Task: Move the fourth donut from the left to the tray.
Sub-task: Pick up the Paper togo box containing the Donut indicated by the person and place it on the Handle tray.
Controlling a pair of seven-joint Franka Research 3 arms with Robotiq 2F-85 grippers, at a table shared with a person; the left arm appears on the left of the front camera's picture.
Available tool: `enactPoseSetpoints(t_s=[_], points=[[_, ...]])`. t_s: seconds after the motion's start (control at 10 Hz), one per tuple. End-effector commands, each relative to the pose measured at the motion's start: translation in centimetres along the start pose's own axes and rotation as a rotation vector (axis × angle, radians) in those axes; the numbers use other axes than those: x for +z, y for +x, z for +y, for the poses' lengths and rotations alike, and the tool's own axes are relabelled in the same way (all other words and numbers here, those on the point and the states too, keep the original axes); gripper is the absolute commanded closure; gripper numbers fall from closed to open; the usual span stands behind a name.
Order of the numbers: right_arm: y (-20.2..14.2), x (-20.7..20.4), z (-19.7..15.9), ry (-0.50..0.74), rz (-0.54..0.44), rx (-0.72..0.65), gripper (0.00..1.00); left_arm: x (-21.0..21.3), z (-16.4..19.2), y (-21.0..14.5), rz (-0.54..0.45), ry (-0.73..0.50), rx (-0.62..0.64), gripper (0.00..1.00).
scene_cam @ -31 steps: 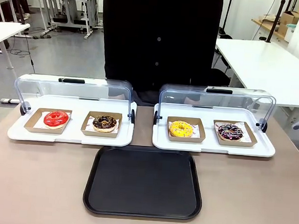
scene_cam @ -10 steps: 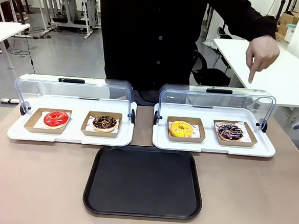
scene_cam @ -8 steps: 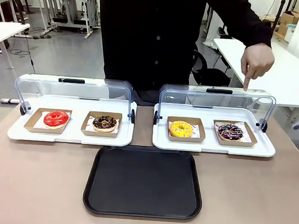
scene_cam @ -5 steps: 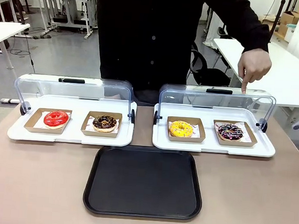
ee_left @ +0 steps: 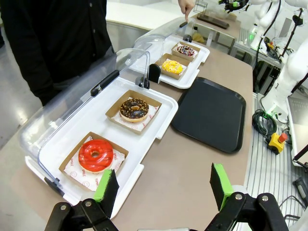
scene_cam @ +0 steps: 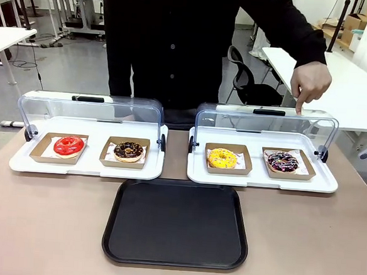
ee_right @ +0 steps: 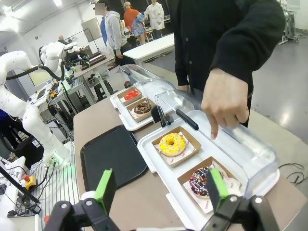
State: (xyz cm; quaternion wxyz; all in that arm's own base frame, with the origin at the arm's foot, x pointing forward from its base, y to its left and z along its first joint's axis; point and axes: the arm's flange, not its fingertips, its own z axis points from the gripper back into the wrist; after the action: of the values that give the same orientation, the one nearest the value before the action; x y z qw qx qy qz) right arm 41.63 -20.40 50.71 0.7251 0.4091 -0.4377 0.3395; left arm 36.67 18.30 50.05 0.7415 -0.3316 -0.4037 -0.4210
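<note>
Person's hand [scene_cam: 311, 82] pointed at the clear lid [scene_cam: 266, 121] over the fourth donut [scene_cam: 282, 161]; left gripper [ee_left: 163, 185] and right gripper [ee_right: 160, 188] held their fingers spread, empty.

Left fingers [ee_left: 107, 190] spread; fourth donut [ee_left: 185, 50] far off, past tray [ee_left: 209, 115].

Left jaws, right jaws: wide apart

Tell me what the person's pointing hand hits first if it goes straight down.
Probably the clear lid of the right display case: the hand points an index finger down at its top, with the fourth donut under it. Whether the fingertip already touches is unclear.
</note>
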Motion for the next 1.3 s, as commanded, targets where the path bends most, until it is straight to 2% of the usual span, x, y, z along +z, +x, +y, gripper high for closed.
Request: enactPoseSetpoints(t_s=[0.0,0.5,0.6,0.9,1.2], points=[[0.1,-0.2,0.1,0.007,-0.024,0.027,0.0,0.1,0.3,0.1,-0.024,-0.005,-0.022,0.0],[0.1,-0.2,0.1,0.007,-0.024,0.027,0.0,0.1,0.3,0.1,-0.024,-0.005,-0.022,0.0],[0.0,0.0,0.0,0.0,0.0,0.0,0.0,0.1,0.3,0.1,-0.024,-0.005,-0.022,0.0],[2.7,-5.5,1.3,-0.014,0.259,0.171,0.0,0.1,0.3,0.1,-0.024,-0.005,-0.022,0.0],[2.3,-10.9,2.8,-0.037,0.548,0.337,0.0,0.1,0.3,0.1,-0.024,-0.005,-0.022,0.0]])
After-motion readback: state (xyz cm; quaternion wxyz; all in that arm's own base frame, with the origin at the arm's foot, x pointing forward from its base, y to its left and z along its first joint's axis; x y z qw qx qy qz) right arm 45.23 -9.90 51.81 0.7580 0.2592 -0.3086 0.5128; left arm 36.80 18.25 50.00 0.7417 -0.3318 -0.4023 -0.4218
